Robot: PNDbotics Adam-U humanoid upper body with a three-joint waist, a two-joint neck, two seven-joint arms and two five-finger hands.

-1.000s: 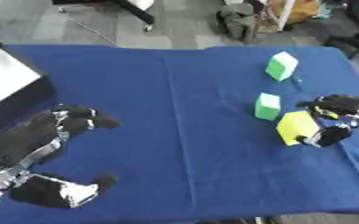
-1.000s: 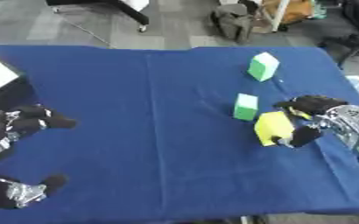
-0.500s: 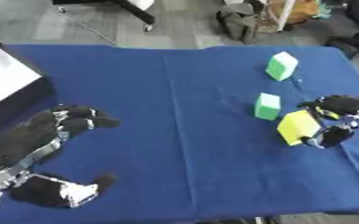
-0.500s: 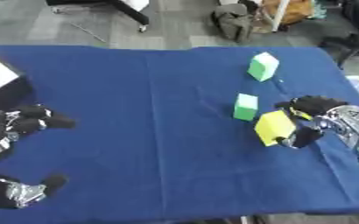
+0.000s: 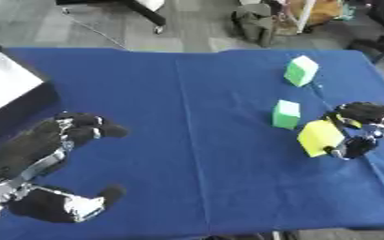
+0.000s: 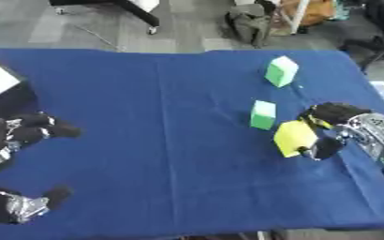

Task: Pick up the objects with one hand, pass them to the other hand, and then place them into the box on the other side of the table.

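Note:
A yellow block (image 5: 319,137) lies on the blue table at the right, with my right hand (image 6: 329,127) curled round it, fingers above and thumb below. Just left of it stands a small green block (image 5: 285,114). A second green block (image 5: 301,71) stands farther back on the right. My left hand (image 5: 82,131) hovers at the left with its fingers spread and nothing in it. The box (image 5: 11,93), white inside with dark walls, sits at the far left edge, partly cut off.
The blue cloth table (image 5: 187,140) stretches bare between my two hands. Beyond its far edge are a grey floor, chair legs and bags. My left forearm fills the lower left corner.

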